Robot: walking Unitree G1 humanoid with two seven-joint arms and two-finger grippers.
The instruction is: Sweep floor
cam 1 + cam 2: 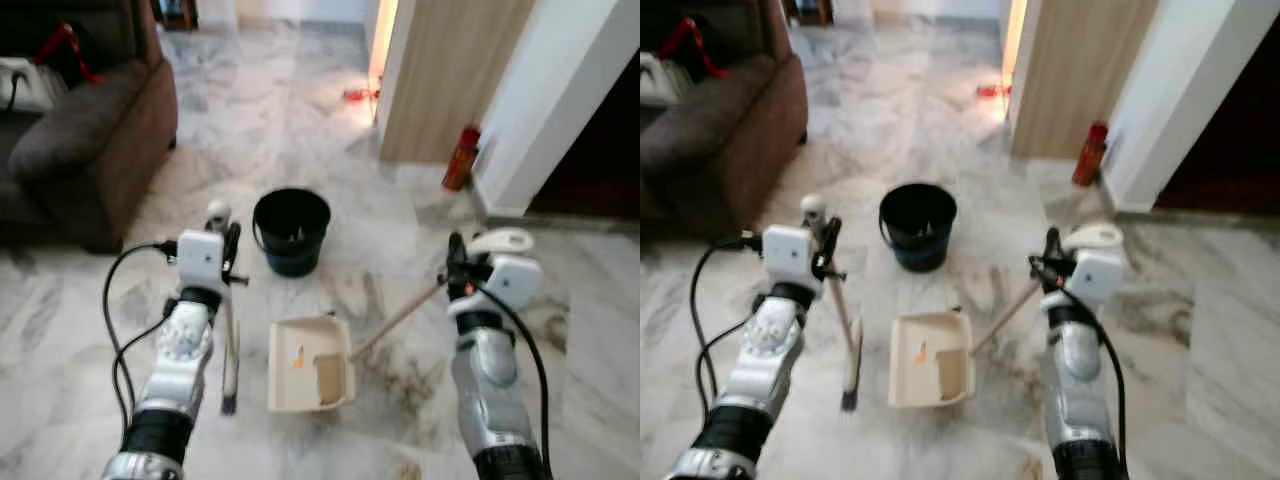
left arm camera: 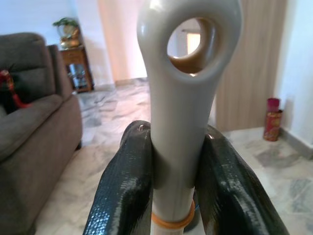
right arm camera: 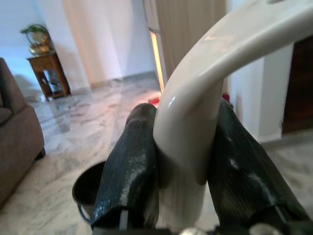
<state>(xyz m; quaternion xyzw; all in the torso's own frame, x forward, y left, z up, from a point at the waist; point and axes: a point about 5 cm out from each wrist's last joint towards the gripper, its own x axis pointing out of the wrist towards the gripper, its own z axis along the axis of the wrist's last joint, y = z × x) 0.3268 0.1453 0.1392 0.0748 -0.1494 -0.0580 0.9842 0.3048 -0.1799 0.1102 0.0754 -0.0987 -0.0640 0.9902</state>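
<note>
Two grippers are at work over the marble floor (image 1: 590,300). Left gripper (image 2: 178,171) has its fingers pinched on the broom (image 1: 229,340) handle, the brush end down just left of the dustpan (image 1: 308,365). Right gripper (image 3: 188,166) is clamped on the dustpan's curved grip; the pan lies flat between the arms, scraps inside. Beyond it stands a black bucket (image 1: 291,231). Farther off: sofa (image 1: 90,140) at left, wooden door (image 1: 455,75) and red can (image 1: 461,157) at right.
</note>
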